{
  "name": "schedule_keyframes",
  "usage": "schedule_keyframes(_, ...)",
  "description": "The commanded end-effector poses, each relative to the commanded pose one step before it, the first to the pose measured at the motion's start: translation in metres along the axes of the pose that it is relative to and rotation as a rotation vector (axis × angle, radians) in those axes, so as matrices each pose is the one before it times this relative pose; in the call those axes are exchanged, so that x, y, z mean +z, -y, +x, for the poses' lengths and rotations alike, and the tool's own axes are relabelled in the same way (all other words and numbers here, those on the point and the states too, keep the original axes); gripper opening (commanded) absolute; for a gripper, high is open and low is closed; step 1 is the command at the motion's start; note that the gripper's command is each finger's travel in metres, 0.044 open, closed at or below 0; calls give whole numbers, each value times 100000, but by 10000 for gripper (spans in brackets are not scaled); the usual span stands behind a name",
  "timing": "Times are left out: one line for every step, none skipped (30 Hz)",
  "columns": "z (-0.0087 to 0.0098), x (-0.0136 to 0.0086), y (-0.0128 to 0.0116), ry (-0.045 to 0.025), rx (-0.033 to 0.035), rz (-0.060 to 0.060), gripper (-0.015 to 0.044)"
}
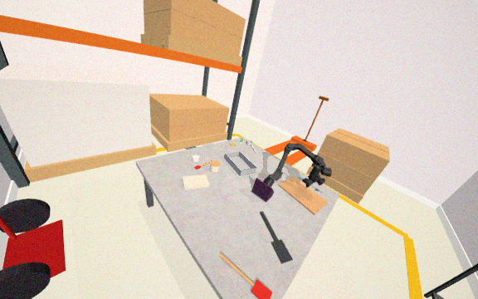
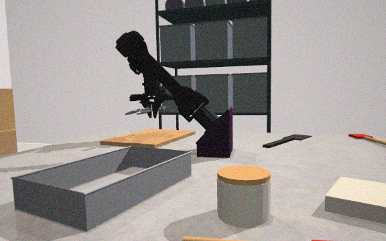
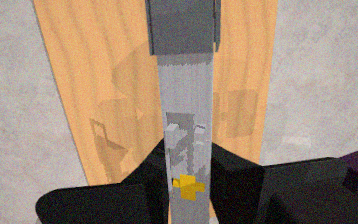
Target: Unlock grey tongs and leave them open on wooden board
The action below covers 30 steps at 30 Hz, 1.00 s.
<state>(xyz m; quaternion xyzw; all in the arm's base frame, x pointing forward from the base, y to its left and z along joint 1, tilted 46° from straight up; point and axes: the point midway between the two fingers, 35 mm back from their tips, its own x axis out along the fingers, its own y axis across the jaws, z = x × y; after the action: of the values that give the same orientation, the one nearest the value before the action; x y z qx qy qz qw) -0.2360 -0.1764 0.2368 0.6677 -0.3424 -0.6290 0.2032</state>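
Observation:
The grey tongs (image 2: pixel 133 112) (image 3: pixel 186 85) are held roughly level in the air above the wooden board (image 1: pixel 295 193) (image 2: pixel 174 134) (image 3: pixel 70 60). My gripper (image 2: pixel 153 114) (image 3: pixel 180 141) points down and is shut on them, one black finger on each side. A small yellow piece (image 3: pixel 188 187) shows on the tongs between the fingers. The tongs' arms look close together, but I cannot tell whether the lock is released. The roasting tin (image 1: pixel 248 170) (image 2: pixel 139 185) stands away from the board, with nothing across it.
The purple arm base (image 1: pixel 262 189) (image 2: pixel 214 144) stands beside the board. A lidded jar (image 1: pixel 214 167) (image 2: pixel 243 204) and a pale block (image 1: pixel 195 182) (image 2: pixel 370 194) are on the table. A dark flat-bladed tool (image 1: pixel 280 251) (image 2: pixel 295 138) and a red-headed tool (image 1: pixel 260 289) (image 2: pixel 358 136) lie farther along.

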Motion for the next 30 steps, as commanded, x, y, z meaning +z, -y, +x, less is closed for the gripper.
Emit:
schedule_keyframes(554, -22, 46, 105, -42, 106, -150)
schedule_keyframes(161, -18, -3, -60, 57, -67, -150)
schedule_keyframes(161, -19, -3, -60, 58, -66, -150)
schedule_keyframes(161, -20, -3, -61, 59, -66, -150)
schedule_keyframes(161, -21, -3, -62, 61, -65, -150)
schedule_keyframes(161, -22, -3, -63, 62, -65, -150)
schedule_keyframes(161, -23, -2, -63, 63, -64, -150)
schedule_keyframes(161, -24, -2, -64, 64, -64, -150)
schedule_keyframes(161, -25, -2, -65, 66, -63, -150)
schedule_keyframes(161, -26, -2, -66, 67, -63, -150)
schedule_keyframes(161, -27, -1, -67, 68, -62, -150)
schedule_keyframes(160, -29, -1, -67, 70, -62, -150)
schedule_keyframes(160, -30, -1, -68, 71, -61, -150)
schedule_keyframes(160, -31, -1, -69, 72, -61, -150)
schedule_keyframes(160, -32, 0, -70, 73, -60, -150)
schedule_keyframes(160, -33, 0, -71, 75, -60, -150)
schedule_keyframes(160, -34, 0, -72, 76, -59, -150)
schedule_keyframes(159, -35, 1, -73, 77, -59, -150)
schedule_keyframes(159, -36, 1, -73, 78, -58, -150)
schedule_keyframes(159, -37, 1, -74, 79, -58, -150)
schedule_keyframes(159, -38, 1, -75, 81, -57, -150)
schedule_keyframes(159, -39, 2, -76, 82, -56, -150)
schedule_keyframes(131, -33, 2, -64, 68, -46, -150)
schedule_keyframes(79, -20, 1, -39, 42, -28, -150)
schedule_keyframes(26, -7, 0, -13, 14, -9, -150)
schedule_keyframes(0, 0, 0, 0, 0, 0, -150)
schedule_keyframes(0, 0, 0, 0, 0, 0, -150)
schedule_keyframes(0, 0, 0, 0, 0, 0, -150)
schedule_keyframes(0, 0, 0, 0, 0, 0, -150)
schedule_keyframes(-42, -27, -19, -339, 87, -245, -124)
